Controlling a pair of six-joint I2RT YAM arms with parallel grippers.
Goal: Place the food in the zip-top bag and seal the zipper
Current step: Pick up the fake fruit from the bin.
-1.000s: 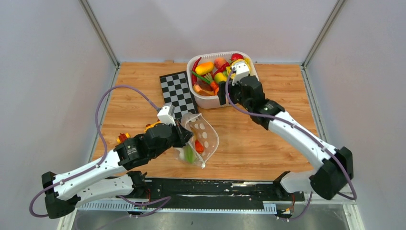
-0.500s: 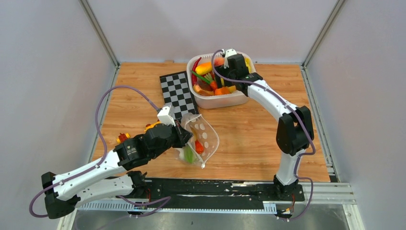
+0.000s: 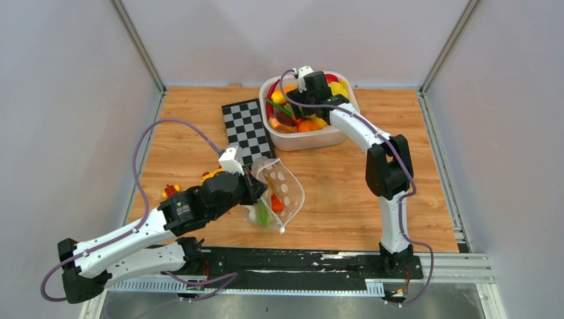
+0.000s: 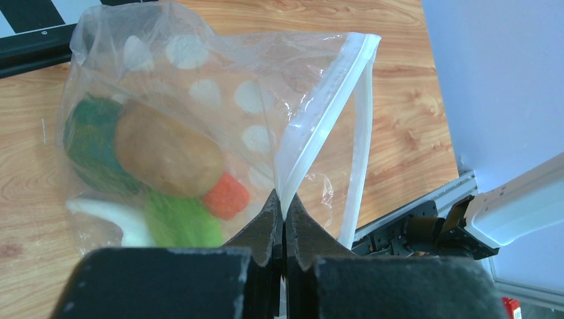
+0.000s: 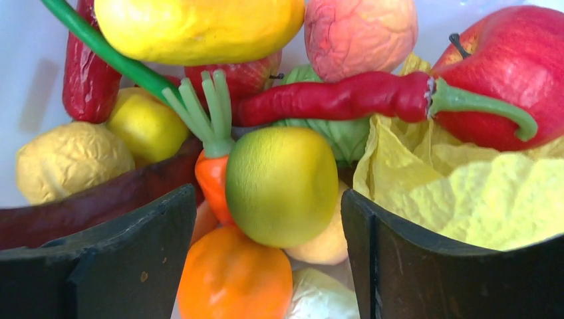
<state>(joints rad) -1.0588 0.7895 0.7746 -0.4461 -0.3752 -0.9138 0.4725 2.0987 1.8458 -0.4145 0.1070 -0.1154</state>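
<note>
The task is judged partly done. A few pieces of food (image 4: 169, 156), brown, green, orange and white, are seen inside the zip-top bag (image 3: 287, 193), which rests near the middle of the desk (image 3: 346, 193), just in front of the white tub (image 3: 292, 141). Many more pieces are heaped in that tub, and the zipper (image 4: 322, 96) is unsealed. The left arm is stretched low across the desk, the left end effector (image 4: 284, 211) pressed together on the bag's rim at the zipper, so the mouth is held up. The right arm is extended over the tub, elbow raised, the right end effector (image 5: 266, 199) spread to either side of a yellow-green fruit (image 5: 282, 186); no contact can be made out.
</note>
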